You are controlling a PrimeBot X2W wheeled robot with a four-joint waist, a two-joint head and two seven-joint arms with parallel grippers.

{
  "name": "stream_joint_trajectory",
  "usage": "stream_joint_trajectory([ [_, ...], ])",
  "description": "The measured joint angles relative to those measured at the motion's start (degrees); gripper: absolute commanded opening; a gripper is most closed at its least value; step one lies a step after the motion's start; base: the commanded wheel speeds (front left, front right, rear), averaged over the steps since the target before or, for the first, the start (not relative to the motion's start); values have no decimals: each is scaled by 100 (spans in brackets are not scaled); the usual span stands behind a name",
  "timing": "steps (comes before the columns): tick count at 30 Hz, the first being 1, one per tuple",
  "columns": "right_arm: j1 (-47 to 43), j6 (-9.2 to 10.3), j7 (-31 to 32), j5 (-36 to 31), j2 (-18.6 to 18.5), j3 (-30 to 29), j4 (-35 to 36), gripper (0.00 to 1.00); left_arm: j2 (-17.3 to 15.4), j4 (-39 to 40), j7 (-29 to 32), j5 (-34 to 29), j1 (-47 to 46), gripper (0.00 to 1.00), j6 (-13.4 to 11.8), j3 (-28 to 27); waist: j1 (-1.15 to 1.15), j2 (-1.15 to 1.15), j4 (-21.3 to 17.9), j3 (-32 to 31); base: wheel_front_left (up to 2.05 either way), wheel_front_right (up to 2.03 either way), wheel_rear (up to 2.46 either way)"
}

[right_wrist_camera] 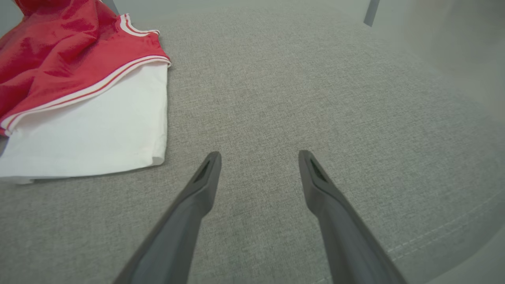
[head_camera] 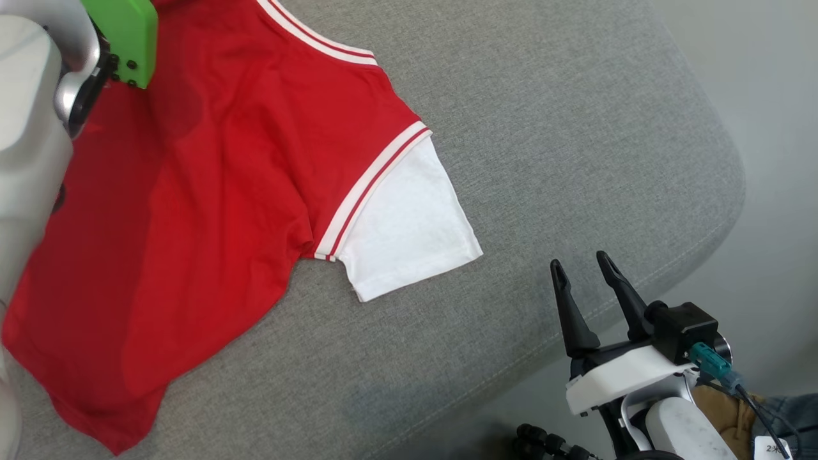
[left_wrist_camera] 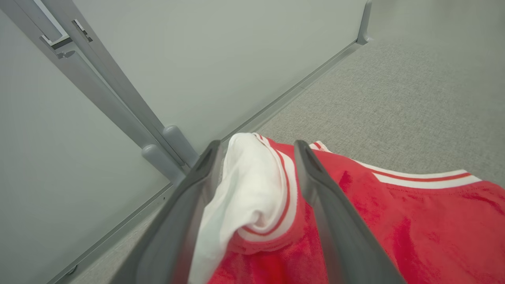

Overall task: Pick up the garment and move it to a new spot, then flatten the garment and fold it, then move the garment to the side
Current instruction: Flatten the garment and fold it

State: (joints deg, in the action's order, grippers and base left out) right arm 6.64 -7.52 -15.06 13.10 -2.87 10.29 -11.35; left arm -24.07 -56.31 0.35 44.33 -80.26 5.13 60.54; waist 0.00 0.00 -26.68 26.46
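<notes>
The garment (head_camera: 192,191) is a red shirt with white striped trim, spread over the left of the grey cushioned surface (head_camera: 543,128). One white sleeve (head_camera: 409,223) lies flat toward the middle. In the left wrist view my left gripper (left_wrist_camera: 257,145) stands open over the shirt (left_wrist_camera: 394,217), with the other white sleeve (left_wrist_camera: 252,185) bunched loosely between its fingers. My right gripper (head_camera: 580,260) is open and holds nothing, near the surface's right edge. In the right wrist view it (right_wrist_camera: 258,154) sits just right of the flat sleeve (right_wrist_camera: 90,134).
My pale left forearm (head_camera: 32,128) with a green part (head_camera: 128,38) covers the shirt's upper left. The surface's rounded edge (head_camera: 716,243) drops to the floor at the right. A grey wall panel with a metal post (left_wrist_camera: 118,90) stands close behind the shirt.
</notes>
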Motion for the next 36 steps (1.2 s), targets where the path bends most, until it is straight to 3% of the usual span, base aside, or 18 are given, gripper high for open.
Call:
stream_joint_trajectory([
  [4, -51, 0, 0, -62, 3, -140, 57, 100, 96, 213, -8, 312, 147, 100, 119, -114, 0, 0, 149, -45, 0, 0, 0],
  [9, -140, 0, 0, -406, 5, -355, 227, 100, 31, 898, -467, 650, 622, 100, 121, -361, 0, 0, 446, -183, 0, 0, 0],
  [14, -248, 0, 0, -839, 8, -591, 490, 100, -180, 1912, -901, 958, 1808, 100, -297, -492, 0, 0, 768, -486, 0, 0, 0],
  [22, -565, 0, 1, -1393, -23, -910, 898, 100, -503, 3606, -1436, 1090, 3949, 100, -1450, -548, 0, 0, 1359, -1137, 0, 0, 0],
  [26, -727, 0, 0, -1424, -155, -1022, 1000, 100, -661, 4135, -1514, 1100, 4844, 100, -1816, -768, 0, 0, 1701, -1450, 0, 0, 0],
  [31, -928, 0, 0, -1415, -220, -1123, 1015, 100, -736, 4555, -1533, 937, 5605, 100, -1954, -1380, 0, 0, 2024, -1741, 0, 0, 0],
  [36, -1178, 0, 0, -1371, -366, -1138, 883, 100, -700, 4849, -1539, 528, 6651, 100, -1873, -2176, 0, 0, 2358, -2103, 0, 0, 0],
])
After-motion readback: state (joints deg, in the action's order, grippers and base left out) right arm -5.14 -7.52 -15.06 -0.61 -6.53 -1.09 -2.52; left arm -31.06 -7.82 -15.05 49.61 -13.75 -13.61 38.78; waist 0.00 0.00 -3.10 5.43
